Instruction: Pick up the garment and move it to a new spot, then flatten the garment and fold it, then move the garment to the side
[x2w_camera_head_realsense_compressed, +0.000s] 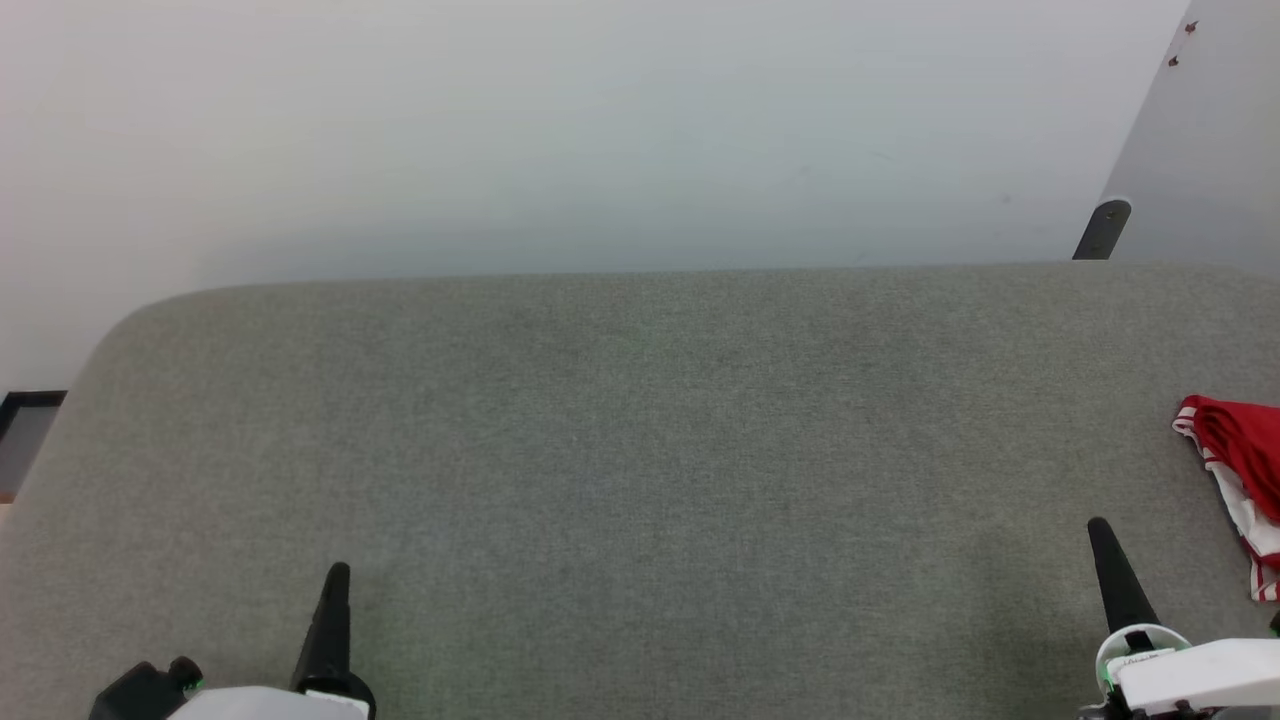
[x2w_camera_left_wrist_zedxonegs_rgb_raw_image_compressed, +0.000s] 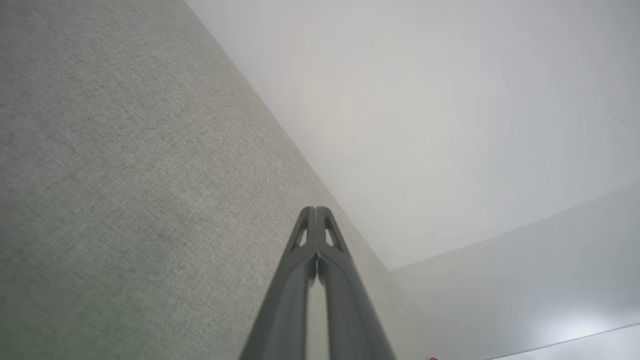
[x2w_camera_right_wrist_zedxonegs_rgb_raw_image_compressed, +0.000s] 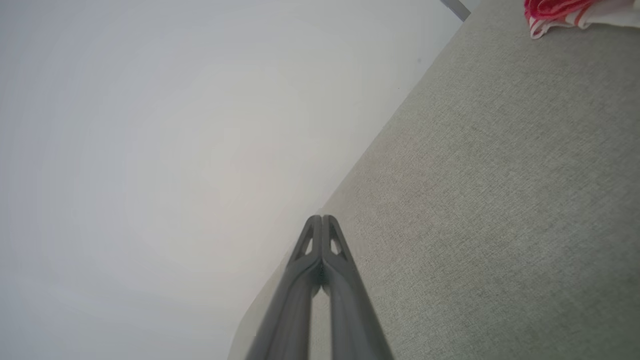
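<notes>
The garment (x2w_camera_head_realsense_compressed: 1240, 470), red with white cloth and red-and-white striped trim, lies bunched at the right edge of the grey padded table (x2w_camera_head_realsense_compressed: 640, 450), partly cut off by the head view's edge. It also lies at the top right of the right wrist view, garment (x2w_camera_right_wrist_zedxonegs_rgb_raw_image_compressed: 565, 12). My right gripper (x2w_camera_head_realsense_compressed: 1100, 530) hovers shut and empty to the left of it, apart from the cloth; its pressed-together tips point over the table, right gripper (x2w_camera_right_wrist_zedxonegs_rgb_raw_image_compressed: 322, 218). Far across at the lower left, my left gripper (x2w_camera_head_realsense_compressed: 338, 572) is shut too, holding nothing, left gripper (x2w_camera_left_wrist_zedxonegs_rgb_raw_image_compressed: 316, 210).
A pale wall (x2w_camera_head_realsense_compressed: 600, 130) rises behind the table's far edge. A dark table leg or bracket (x2w_camera_head_realsense_compressed: 1103, 228) stands at the back right. A dark-framed object (x2w_camera_head_realsense_compressed: 25, 420) sits beyond the table's rounded left corner.
</notes>
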